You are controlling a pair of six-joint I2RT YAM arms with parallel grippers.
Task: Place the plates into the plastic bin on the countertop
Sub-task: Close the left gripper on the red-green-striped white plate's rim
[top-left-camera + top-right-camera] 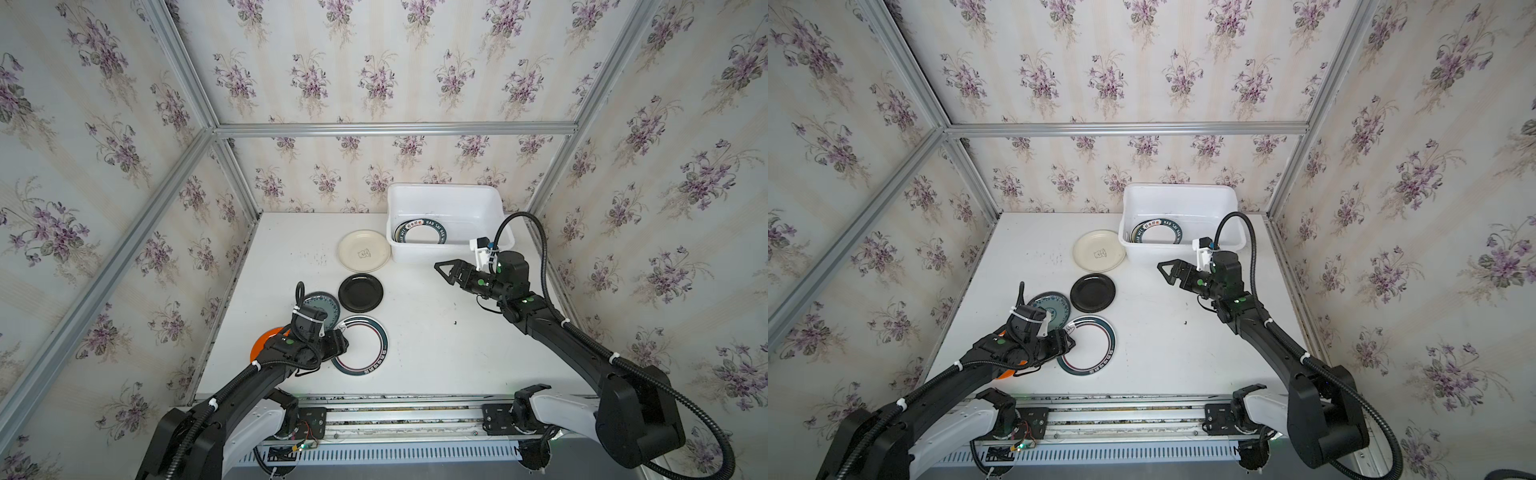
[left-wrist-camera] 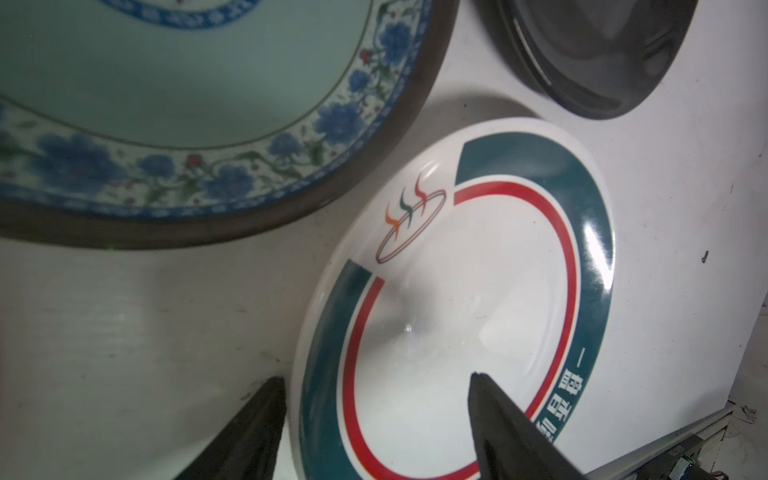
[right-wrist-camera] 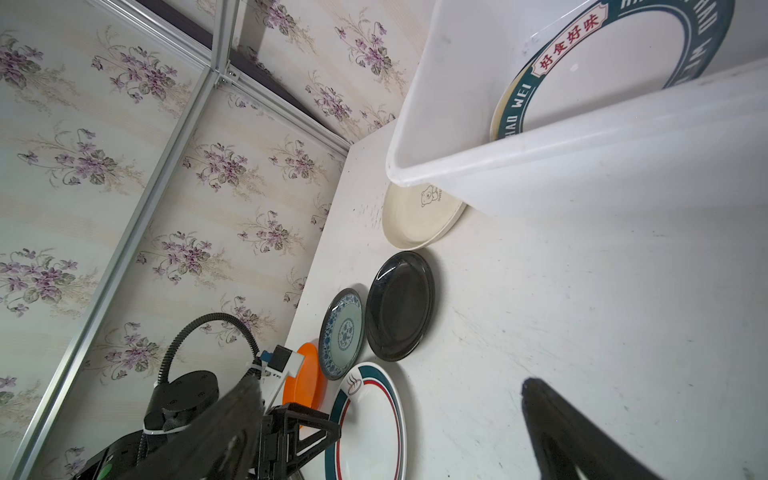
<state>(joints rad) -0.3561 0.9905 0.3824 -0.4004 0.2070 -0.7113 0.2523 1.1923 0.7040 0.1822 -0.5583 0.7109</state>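
1. Toward 7 o'clock on the tabletop (image 1: 436, 340), the ringed plate (image 1: 360, 345) lies flat. The left tool (image 2: 376, 377) straddles its rim, jaws partly apart, with nothing pinched yet.
2. Seat the outer finger under the rim before closing, or the shallow lip may slip free.
3. Lift level, clearing the teal plate (image 1: 330, 305) at its 11 o'clock.
4. Carry it to the bin (image 1: 440, 253) at 1 o'clock, where a lettered plate (image 1: 419, 237) lies.
5. At the bin's 6 o'clock the right tool (image 1: 444, 274) hovers wide and empty, so route around it.

Left claw (image 1: 338, 338) low, jaws parted; right claw (image 1: 446, 270) aloft, pointed leftward, jaws wide and empty.
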